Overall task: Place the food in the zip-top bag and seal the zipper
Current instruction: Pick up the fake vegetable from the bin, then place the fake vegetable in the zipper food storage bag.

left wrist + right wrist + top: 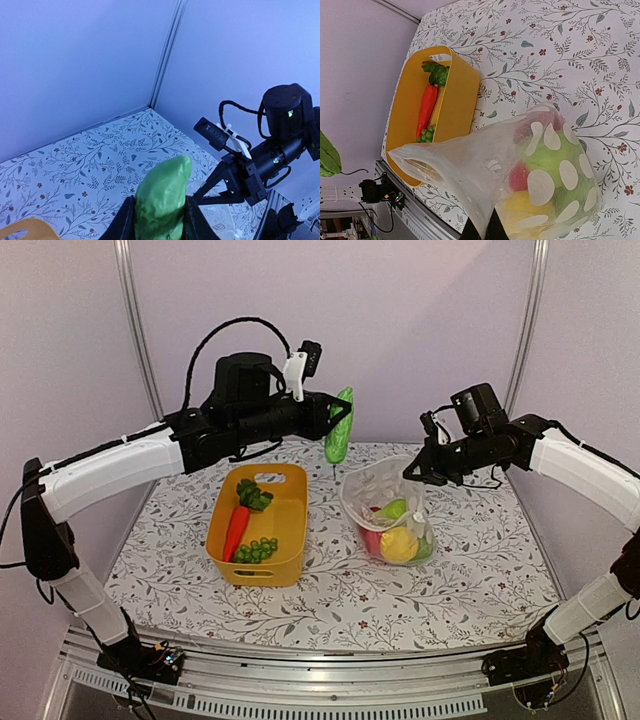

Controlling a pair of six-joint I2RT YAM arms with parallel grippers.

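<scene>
My left gripper is shut on the green cucumber, held upright in the air above and to the left of the bag; it fills the jaws in the left wrist view. My right gripper is shut on the rim of the clear dotted zip-top bag and holds its mouth up and open. In the right wrist view the bag holds red, yellow and green pieces. The red chili pepper and the green bumpy cluster lie in the yellow tub.
The yellow tub stands left of the bag on the floral tablecloth. Lavender walls close the back and sides. A metal rail runs along the near edge. The right arm shows in the left wrist view.
</scene>
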